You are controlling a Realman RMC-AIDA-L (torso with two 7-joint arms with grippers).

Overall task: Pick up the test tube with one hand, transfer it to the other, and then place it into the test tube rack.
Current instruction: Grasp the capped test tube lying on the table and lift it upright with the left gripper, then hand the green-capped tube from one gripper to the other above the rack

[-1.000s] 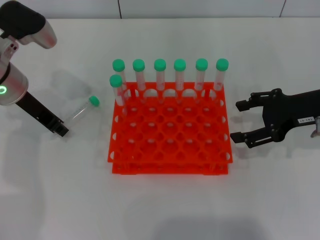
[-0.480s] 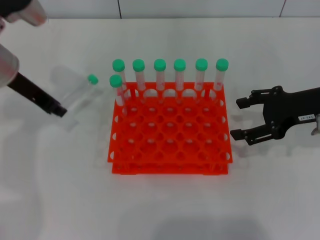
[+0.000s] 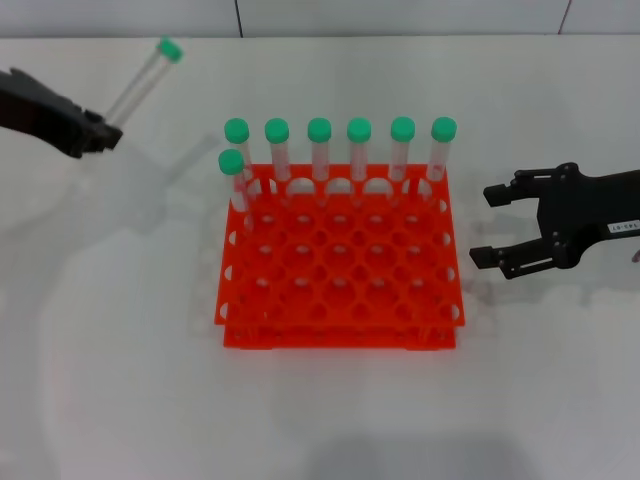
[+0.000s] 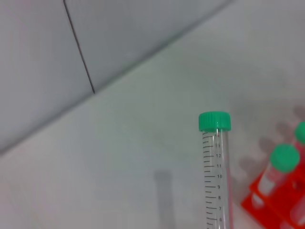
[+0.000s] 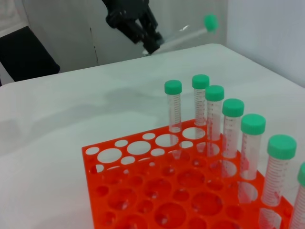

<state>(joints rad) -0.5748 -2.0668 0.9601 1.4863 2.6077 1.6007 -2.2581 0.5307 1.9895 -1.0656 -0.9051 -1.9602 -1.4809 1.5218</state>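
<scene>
With the left pincer (image 3: 100,133) clamped on the test tube (image 3: 142,79) (held aloft), we next bring it to our open, empty right pincer (image 3: 497,224).

A plain white table (image 3: 330,420) fills the head view. Along its far edge runs a pale grey wall (image 3: 400,15) crossed by thin dark vertical seams. In the right wrist view, a dark shape (image 5: 24,55) sits at the edge beyond the table; what it is cannot be told. Seven clear tubes with green caps (image 3: 319,130) stand upright, six in one row, one just in front.
</scene>
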